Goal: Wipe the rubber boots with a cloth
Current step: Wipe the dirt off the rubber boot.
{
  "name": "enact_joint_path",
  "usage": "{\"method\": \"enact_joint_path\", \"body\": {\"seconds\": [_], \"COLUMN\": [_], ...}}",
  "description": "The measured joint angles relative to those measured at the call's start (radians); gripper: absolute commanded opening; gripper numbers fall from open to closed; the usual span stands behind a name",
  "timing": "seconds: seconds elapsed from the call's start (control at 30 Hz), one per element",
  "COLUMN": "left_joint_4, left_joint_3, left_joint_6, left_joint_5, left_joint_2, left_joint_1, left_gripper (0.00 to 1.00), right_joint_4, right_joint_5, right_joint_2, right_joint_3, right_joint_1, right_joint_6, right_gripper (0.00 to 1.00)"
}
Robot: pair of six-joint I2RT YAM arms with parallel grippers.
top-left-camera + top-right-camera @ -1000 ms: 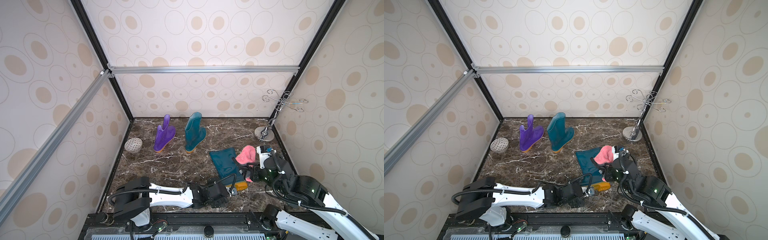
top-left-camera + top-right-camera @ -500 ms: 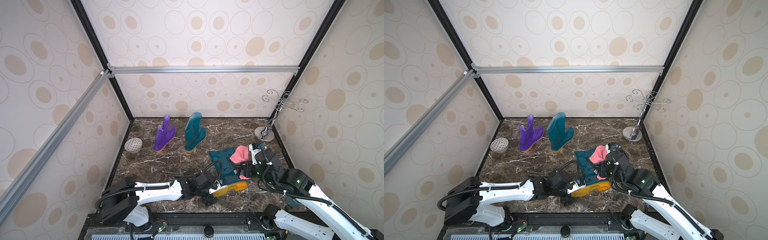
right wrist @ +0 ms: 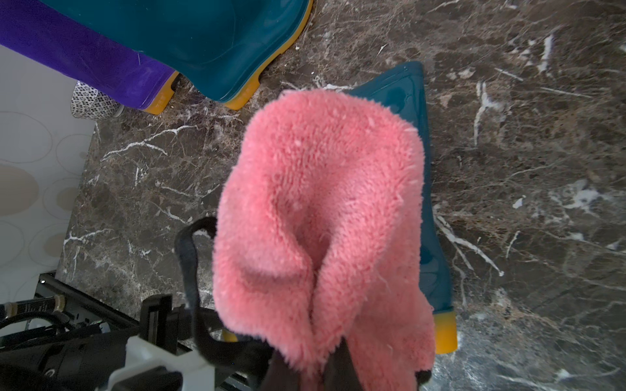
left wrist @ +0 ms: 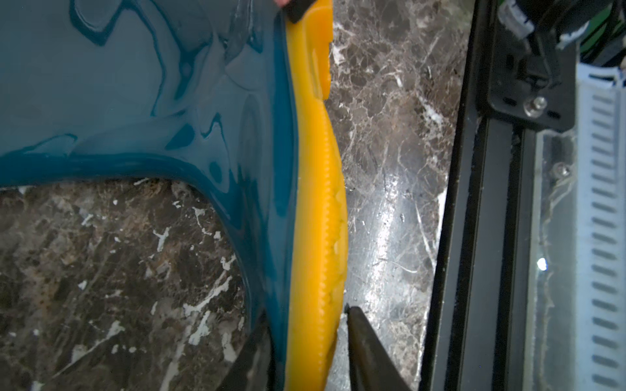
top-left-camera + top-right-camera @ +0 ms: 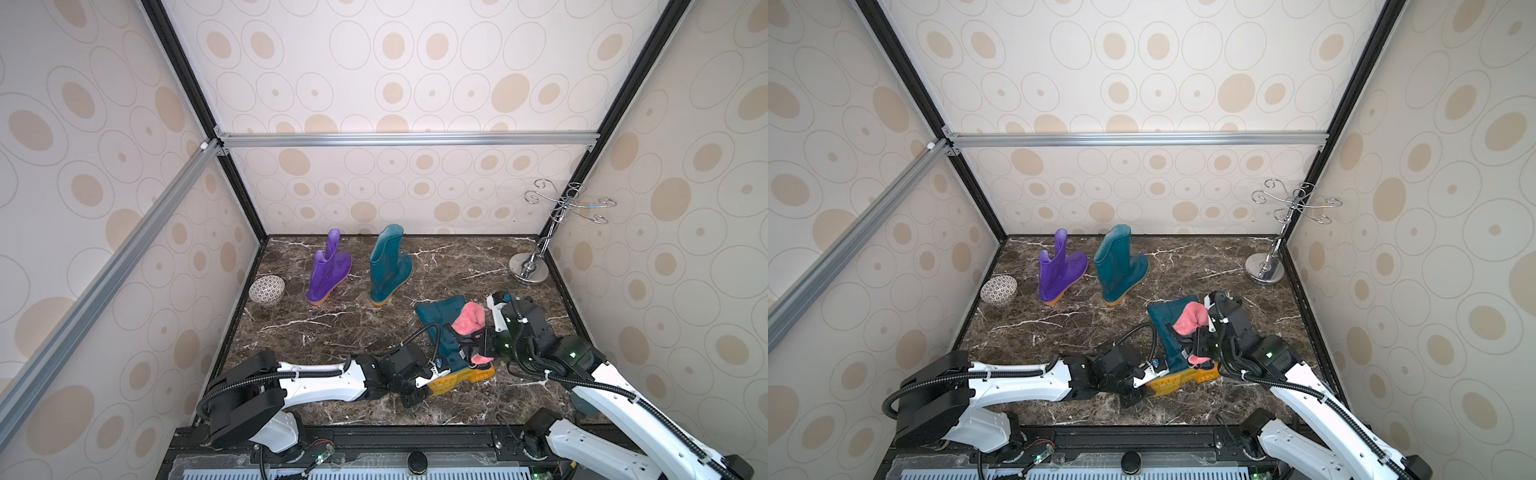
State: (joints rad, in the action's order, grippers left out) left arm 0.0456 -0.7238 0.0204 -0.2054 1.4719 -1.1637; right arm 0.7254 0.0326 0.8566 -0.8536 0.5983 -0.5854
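Note:
A teal rubber boot (image 5: pixel 440 332) (image 5: pixel 1166 328) lies on its side on the marble floor, its yellow sole (image 4: pixel 318 203) toward the front. My left gripper (image 5: pixel 429 380) (image 4: pixel 305 338) is shut on the toe end, one finger on the teal side and one against the sole. My right gripper (image 5: pixel 478 345) (image 3: pixel 305 369) is shut on the fluffy pink cloth (image 5: pixel 469 320) (image 5: pixel 1190 318) (image 3: pixel 321 203), which hangs bunched over the lying boot's shaft. A purple boot (image 5: pixel 328 272) (image 3: pixel 84 57) and a second teal boot (image 5: pixel 388 266) (image 3: pixel 203 40) stand upright near the back wall.
A patterned bowl (image 5: pixel 267 289) sits by the left wall. A chrome hook stand (image 5: pixel 528 270) occupies the back right corner. The black frame rail (image 4: pixel 474 237) runs along the floor's front edge, close to the boot's sole. Papered walls enclose three sides.
My left gripper reached the lying boot's toe and closed from wide open onto it. The right arm carried the cloth leftward and lower, over the boot's shaft.

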Motion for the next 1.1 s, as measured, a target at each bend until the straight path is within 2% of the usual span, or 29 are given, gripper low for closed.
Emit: {"method": "enact_joint_path", "body": {"seconds": [0.3,0.43,0.63,0.83,1.1], "left_joint_4": [-0.003,-0.002,0.015,0.021,0.02], "left_joint_3": [0.0,-0.001,-0.012,-0.015,-0.015], "left_joint_6": [0.003,0.002,-0.011,-0.026,-0.035], "left_joint_5": [-0.02,-0.012,0.008,0.01,-0.009], "left_joint_2": [0.006,0.006,0.011,0.011,0.011], "left_joint_1": [-0.003,-0.004,-0.005,-0.006,-0.006], "left_gripper": [0.0,0.0,0.0,0.0,0.0], "right_joint_4": [-0.09,-0.109,-0.118,-0.265,-0.451], "right_joint_5": [0.14,0.171,0.117,0.075,0.009], "right_joint_2": [0.05,0.058,0.08,0.138,0.446], "right_joint_3": [0.083,0.098,0.067,0.198,0.198], "right_joint_1": [-0.043,-0.043,-0.043,-0.042,-0.026], "right_joint_6": [-0.027,-0.055,-0.137,-0.276,-0.341], "right_gripper": [0.0,0.0,0.0,0.0,0.0]}}
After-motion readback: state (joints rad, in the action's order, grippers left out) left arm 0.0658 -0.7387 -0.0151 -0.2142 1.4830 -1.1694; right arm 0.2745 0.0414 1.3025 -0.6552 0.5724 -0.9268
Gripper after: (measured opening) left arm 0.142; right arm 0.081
